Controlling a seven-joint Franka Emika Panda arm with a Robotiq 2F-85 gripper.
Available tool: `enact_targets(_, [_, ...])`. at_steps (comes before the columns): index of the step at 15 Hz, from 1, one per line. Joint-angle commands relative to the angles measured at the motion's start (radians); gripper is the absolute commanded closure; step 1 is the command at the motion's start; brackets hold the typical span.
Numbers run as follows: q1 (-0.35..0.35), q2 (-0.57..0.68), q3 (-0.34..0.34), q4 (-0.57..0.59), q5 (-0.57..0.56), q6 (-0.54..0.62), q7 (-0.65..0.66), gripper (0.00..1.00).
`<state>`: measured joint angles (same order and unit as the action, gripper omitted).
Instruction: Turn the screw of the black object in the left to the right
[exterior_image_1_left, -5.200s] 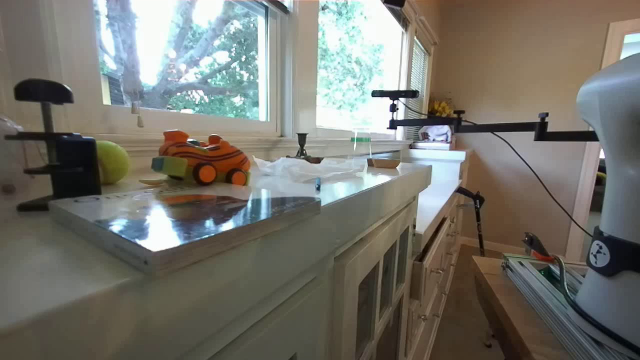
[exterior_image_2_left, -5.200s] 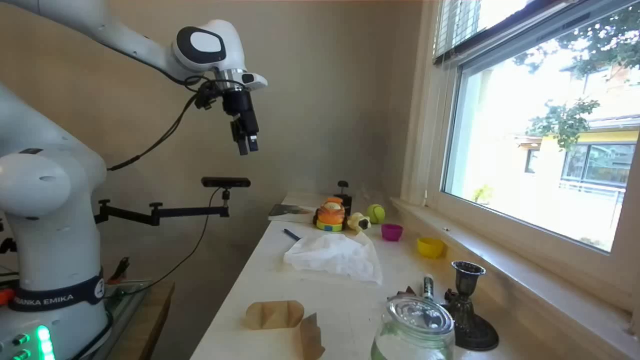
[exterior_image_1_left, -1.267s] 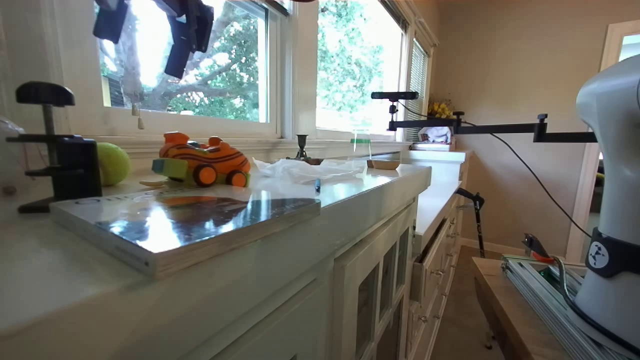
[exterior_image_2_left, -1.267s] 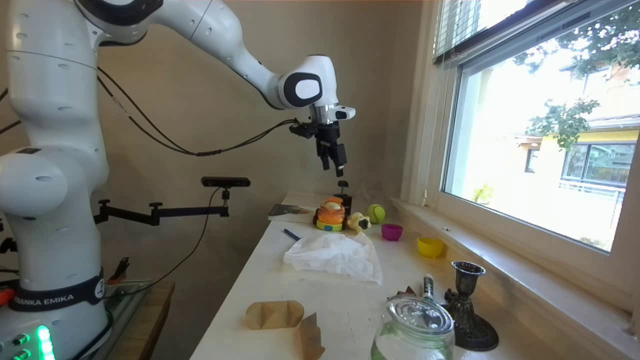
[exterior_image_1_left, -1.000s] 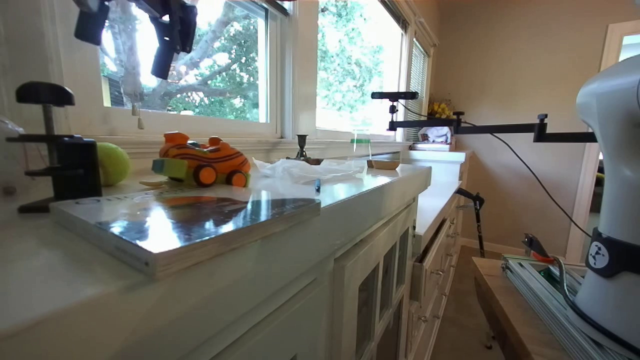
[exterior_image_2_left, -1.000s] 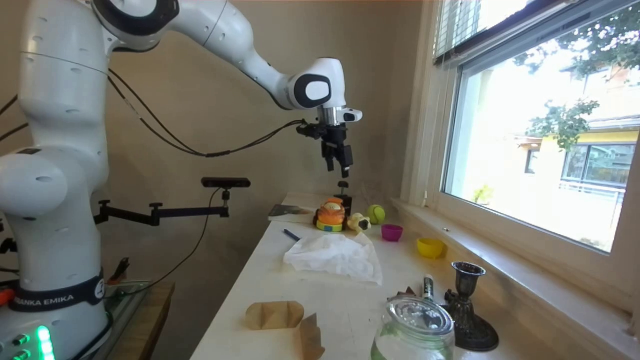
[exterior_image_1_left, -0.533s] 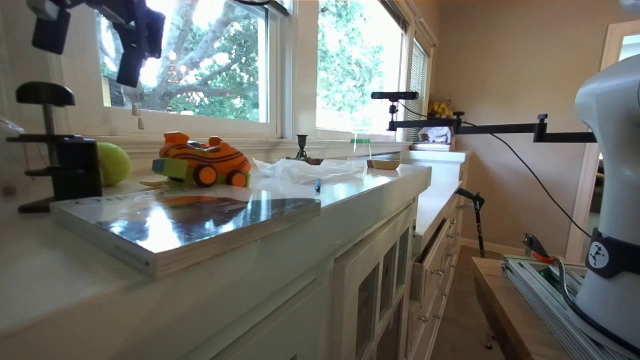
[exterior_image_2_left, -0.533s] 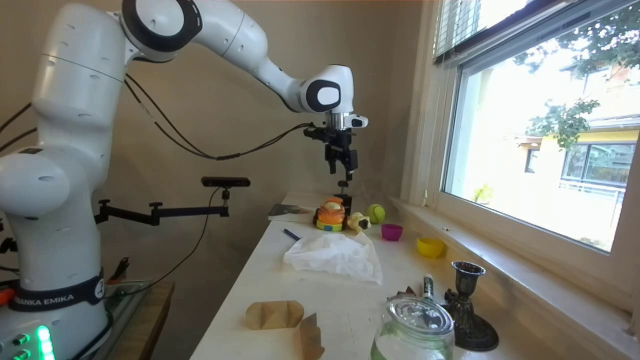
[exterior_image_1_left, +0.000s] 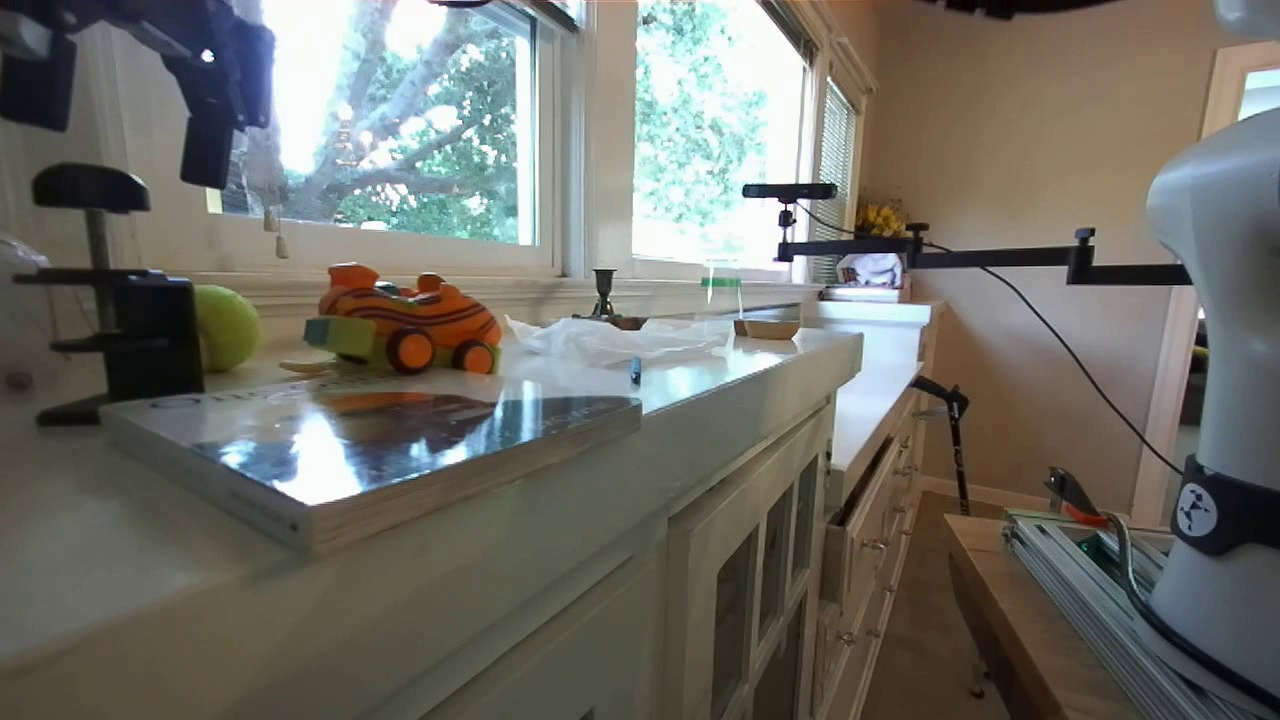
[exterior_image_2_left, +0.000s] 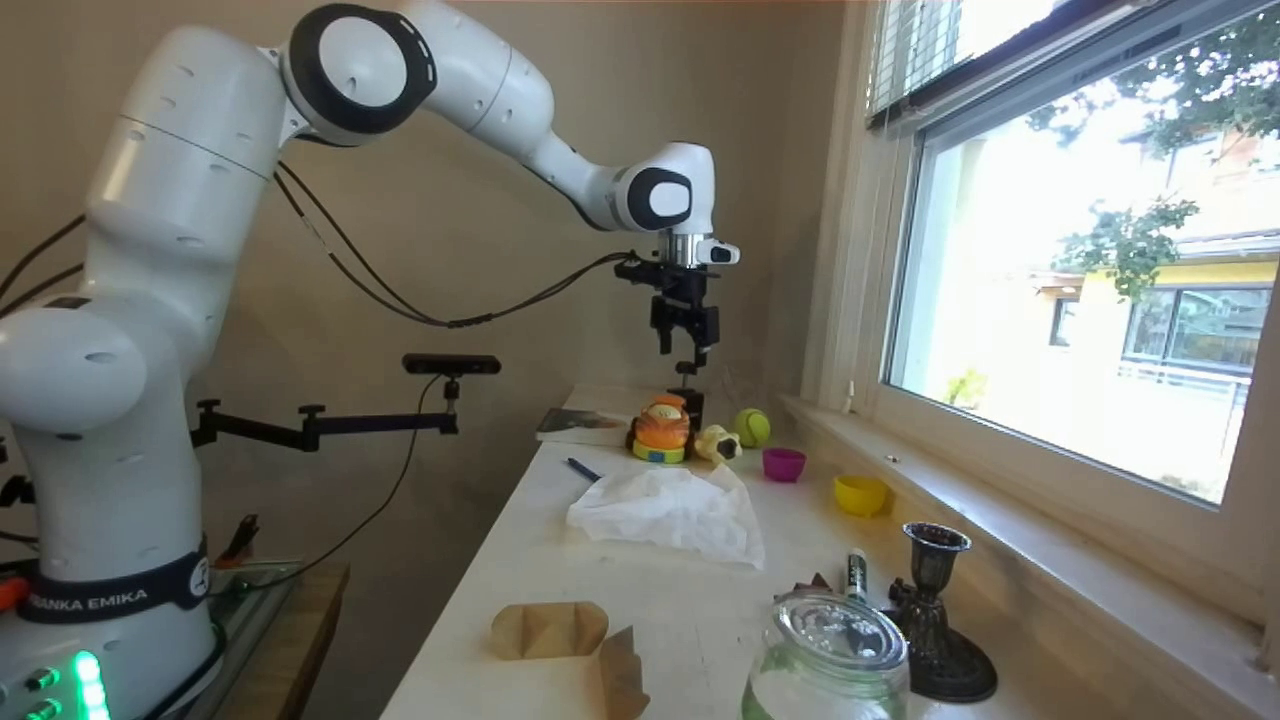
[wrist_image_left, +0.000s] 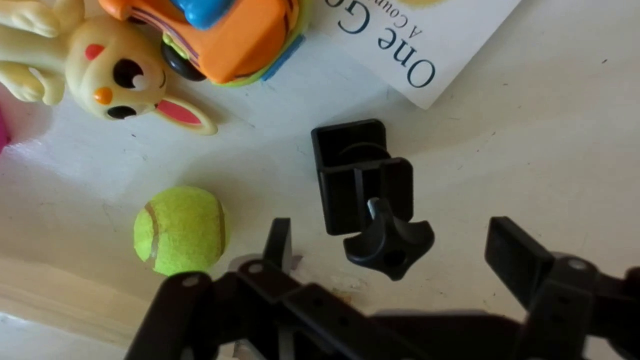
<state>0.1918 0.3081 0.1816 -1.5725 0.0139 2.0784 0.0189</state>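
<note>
Toward the far end of the desk (exterior_image_2_left: 530, 560), the end away from the glass jar (exterior_image_2_left: 826, 655), stands the black clamp (wrist_image_left: 367, 185), between the front edge and the edge under the window (exterior_image_2_left: 1060, 270). Its screw (exterior_image_1_left: 97, 235) rises upright, capped by a wide black knob (wrist_image_left: 390, 242). The hand (exterior_image_2_left: 683, 346) hangs over that knob, released, fingers pointing down and spread; in the wrist view the knob sits between them, apart from both.

It's fairly crowded around the clamp. A book (exterior_image_1_left: 380, 440) lies along the front edge near the far corner, its own corner just beside the clamp. In an exterior view a toy car (exterior_image_2_left: 661, 432) stands in front of the clamp and covers part of it; in an exterior view the clamp in turn covers part of a ball (exterior_image_1_left: 230, 328), which sits toward the window edge. A toy animal (wrist_image_left: 117, 72) lies just beside the car.

From above, the wrist view gives me the knob's pointed lobes and the book's lettering, upside down, but only a short bit of the screw's metal. An exterior view shows a purple cup (exterior_image_2_left: 784, 464) and a yellow cup (exterior_image_2_left: 861, 495) along the window edge. A candlestick (exterior_image_2_left: 935, 610) shows in both exterior views.
</note>
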Motion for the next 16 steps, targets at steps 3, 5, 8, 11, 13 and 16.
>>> enact_targets(3, [0.005,0.073,-0.003,0.108,-0.008,-0.041,-0.081,0.00])
enact_targets(5, [0.005,0.083,-0.001,0.118,-0.003,-0.037,-0.095,0.28])
enact_targets(8, [0.006,0.093,-0.002,0.132,-0.005,-0.041,-0.106,0.49])
enact_targets(11, [0.008,0.099,-0.002,0.144,-0.008,-0.044,-0.114,0.69])
enact_targets(13, [0.009,0.101,-0.003,0.147,-0.010,-0.047,-0.114,0.76])
enact_targets(16, [0.020,0.094,-0.012,0.145,-0.031,-0.068,-0.081,0.76])
